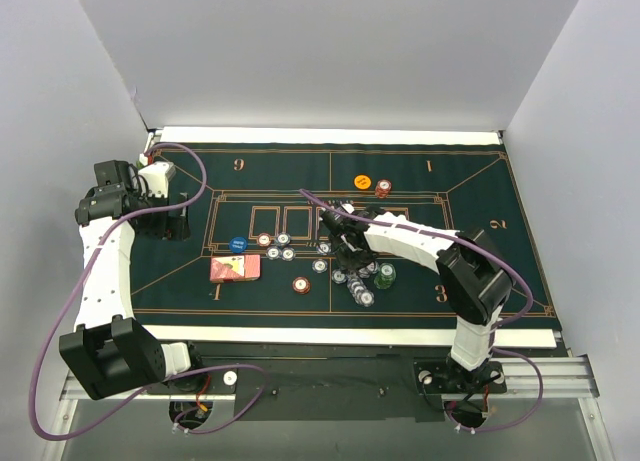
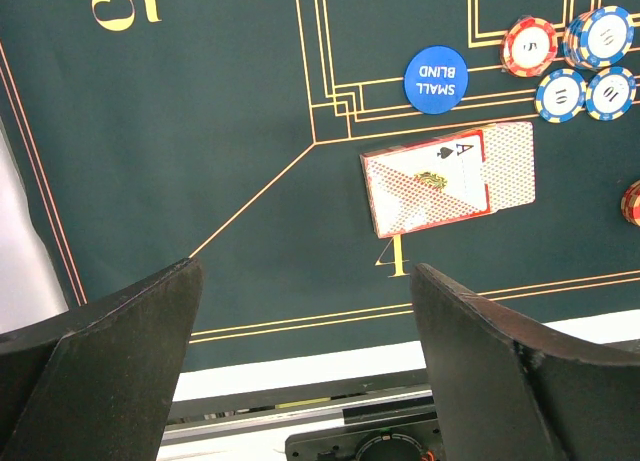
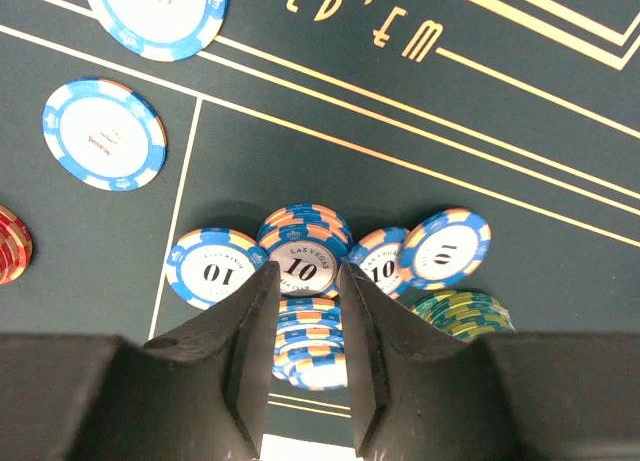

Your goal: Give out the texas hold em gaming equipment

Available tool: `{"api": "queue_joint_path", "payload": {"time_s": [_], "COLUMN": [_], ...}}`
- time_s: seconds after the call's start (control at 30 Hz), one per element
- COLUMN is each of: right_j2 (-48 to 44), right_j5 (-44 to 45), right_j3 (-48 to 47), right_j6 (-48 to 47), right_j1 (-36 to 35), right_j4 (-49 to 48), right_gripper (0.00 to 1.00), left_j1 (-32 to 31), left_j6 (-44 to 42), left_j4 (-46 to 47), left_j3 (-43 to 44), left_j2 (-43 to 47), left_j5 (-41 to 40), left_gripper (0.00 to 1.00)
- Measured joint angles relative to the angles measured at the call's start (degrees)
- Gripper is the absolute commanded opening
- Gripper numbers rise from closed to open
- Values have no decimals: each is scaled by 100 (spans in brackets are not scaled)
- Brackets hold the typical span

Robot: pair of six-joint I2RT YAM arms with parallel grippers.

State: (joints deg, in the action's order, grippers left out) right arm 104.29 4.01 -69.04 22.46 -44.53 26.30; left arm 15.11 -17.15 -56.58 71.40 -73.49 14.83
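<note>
Top view, layout: dark green felt mat with the gear scattered around its middle; orange disc on the far side, playing cards at near left.
Top view, arms: right gripper low over the chip cluster at centre; left gripper off at the left edge of the mat, well apart from the cards.
Left wrist view, fingers: spread wide apart, nothing between them.
Left wrist view, gear: red-backed cards lying flat with an ace of spades face up on top; small blind disc just beyond them; red chip farther right.
Right wrist view, fingers: narrow, flanking the blue chip stack on both rims with no gap showing; firm clamp or not, cannot tell.
Right wrist view, neighbours: single blue chips touching the stack on either side; green stack just to its right.
Handling, chips: probably stiff and light with slick rims; stack likely to shear or shed top chips if squeezed high or off-centre.
Hold point, chips: opposite rims, low enough to catch every chip.
Handling, cards: thin and slippery, flat on the felt; likely best taken by an edge.
</note>
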Motion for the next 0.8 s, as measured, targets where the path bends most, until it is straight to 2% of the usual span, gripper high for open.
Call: {"api": "queue_joint_path", "payload": {"time_s": [0.1,0.23,0.3,0.33,0.4,0.47,0.6,0.8], "right_j2": [0,0,0,0,0,0,-15,-219], "right_j5": [7,4,4,4,2,0,-2,-11], "right_j3": [7,24,24,24,24,24,26,142], "right_j6": [0,-2,-2,-2,7,9,-15,7], "right_j1": [31,37,61,66,70,72,66,-13], "right_j4": [-4,-4,-4,-2,13,44,109,146], "right_gripper": [14,6,13,27,41,48,53,53], "left_j1": [0,0,0,0,0,0,0,0], "left_j6": [0,0,0,0,0,0,0,0], "left_j4": [0,0,0,0,0,0,0,0], "left_j3": [0,0,0,0,0,0,0,0], "left_j2": [0,0,0,0,0,0,15,35], "left_j5": [0,-2,-2,-2,-2,-2,-2,0], "left_gripper": [96,96,96,96,96,96,96,96]}}
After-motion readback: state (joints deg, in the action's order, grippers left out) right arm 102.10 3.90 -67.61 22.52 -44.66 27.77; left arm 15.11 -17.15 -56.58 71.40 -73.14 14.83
